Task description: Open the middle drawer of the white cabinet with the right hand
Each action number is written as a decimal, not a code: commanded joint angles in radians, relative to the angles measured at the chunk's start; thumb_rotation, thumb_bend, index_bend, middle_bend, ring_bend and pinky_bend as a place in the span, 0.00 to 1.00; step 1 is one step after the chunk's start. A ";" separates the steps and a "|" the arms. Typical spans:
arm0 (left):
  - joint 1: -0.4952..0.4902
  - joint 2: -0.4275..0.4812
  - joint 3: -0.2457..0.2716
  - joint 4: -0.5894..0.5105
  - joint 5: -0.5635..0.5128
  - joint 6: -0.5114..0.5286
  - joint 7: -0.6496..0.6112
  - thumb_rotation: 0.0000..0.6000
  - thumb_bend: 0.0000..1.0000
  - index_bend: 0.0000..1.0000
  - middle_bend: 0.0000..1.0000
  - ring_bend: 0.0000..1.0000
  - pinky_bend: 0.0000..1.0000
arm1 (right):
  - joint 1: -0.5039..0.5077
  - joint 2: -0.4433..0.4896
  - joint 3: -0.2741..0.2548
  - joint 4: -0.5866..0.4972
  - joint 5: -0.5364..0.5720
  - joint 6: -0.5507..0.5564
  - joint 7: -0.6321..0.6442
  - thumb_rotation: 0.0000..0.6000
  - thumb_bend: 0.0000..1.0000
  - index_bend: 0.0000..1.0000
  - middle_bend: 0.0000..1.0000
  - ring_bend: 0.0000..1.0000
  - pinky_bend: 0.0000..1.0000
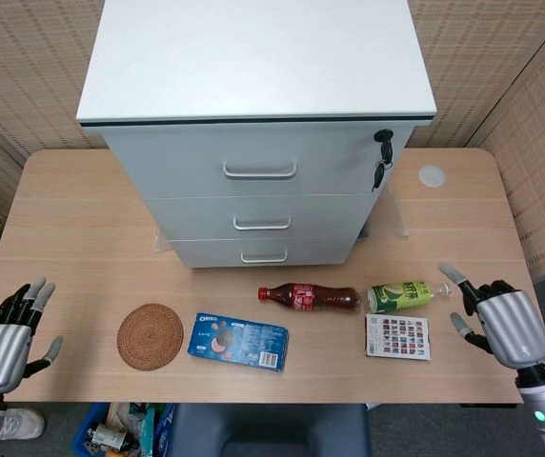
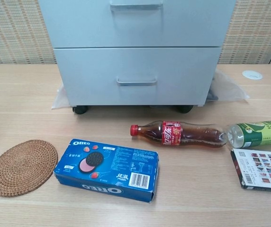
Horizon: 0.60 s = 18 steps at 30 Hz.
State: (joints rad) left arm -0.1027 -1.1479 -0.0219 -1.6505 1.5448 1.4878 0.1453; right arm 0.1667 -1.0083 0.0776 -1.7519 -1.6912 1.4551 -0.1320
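Right hand (image 1: 503,319) fingers spread, empty, over table (image 1: 82,219) right edge. Middle drawer (image 1: 261,217) closed, cabinet (image 1: 253,105) at back edge. Left hand (image 1: 4,338) spread, front-left corner.

The white cabinet (image 1: 253,105) looks like smooth, matt painted metal, with 3 satin metal handles. The tabletop (image 1: 72,238) is pale wood-grain laminate. The coaster (image 2: 22,167) is rough woven rattan. The cola bottle (image 2: 180,134) is glossy clear plastic; the Oreo box (image 2: 108,169) is glossy printed cardboard.
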 commanded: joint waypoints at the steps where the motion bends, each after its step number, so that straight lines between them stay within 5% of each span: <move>1: 0.001 0.002 0.001 -0.001 0.001 0.001 -0.001 1.00 0.34 0.02 0.00 0.02 0.12 | 0.094 0.051 0.051 -0.114 -0.008 -0.107 -0.092 1.00 0.30 0.17 0.76 0.74 0.70; 7: 0.004 0.006 0.005 -0.004 0.005 0.005 -0.002 1.00 0.34 0.02 0.00 0.02 0.12 | 0.223 0.076 0.130 -0.250 0.078 -0.262 -0.209 1.00 0.36 0.17 0.86 0.85 0.84; 18: 0.005 0.009 0.010 0.003 0.007 0.002 -0.009 1.00 0.34 0.02 0.00 0.02 0.12 | 0.422 0.047 0.232 -0.357 0.377 -0.450 -0.410 1.00 0.39 0.17 0.89 0.88 0.86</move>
State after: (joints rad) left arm -0.0972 -1.1386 -0.0123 -1.6481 1.5523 1.4904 0.1367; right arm 0.5452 -0.9484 0.2838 -2.0857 -1.3672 1.0387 -0.4962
